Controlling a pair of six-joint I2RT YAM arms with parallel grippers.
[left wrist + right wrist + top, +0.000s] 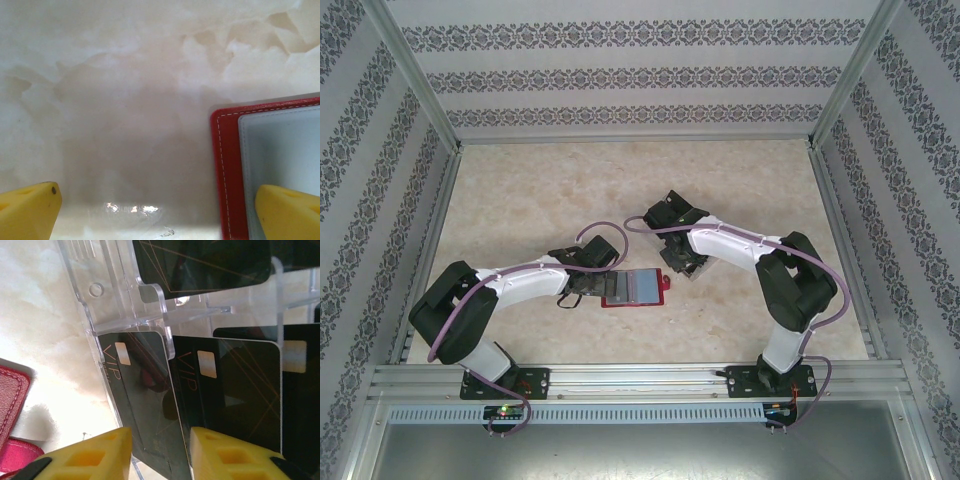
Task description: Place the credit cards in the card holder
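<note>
The wallet lies open on the desk between the two arms, its grey sleeves facing up and its red tab on the side toward the right arm

The left claw sits at the wallet's left end, spread wide and holding nothing. In the left wrist view one of its yellow fingers is over a sleeve just inside the red stitched border and the other is over bare desk. Whether either one touches down I cannot tell

The right claw is just past the wallet's right end, over a clear tray that holds the black cards, each marked VIP with a pale chip. This claw is narrow. A tilted card, leaning against the tray's left wall, fills the gap between the two fingers. Whether they pinch it or only stand either side of it I cannot tell. The wallet's red edge lies near the tray on that side
</note>
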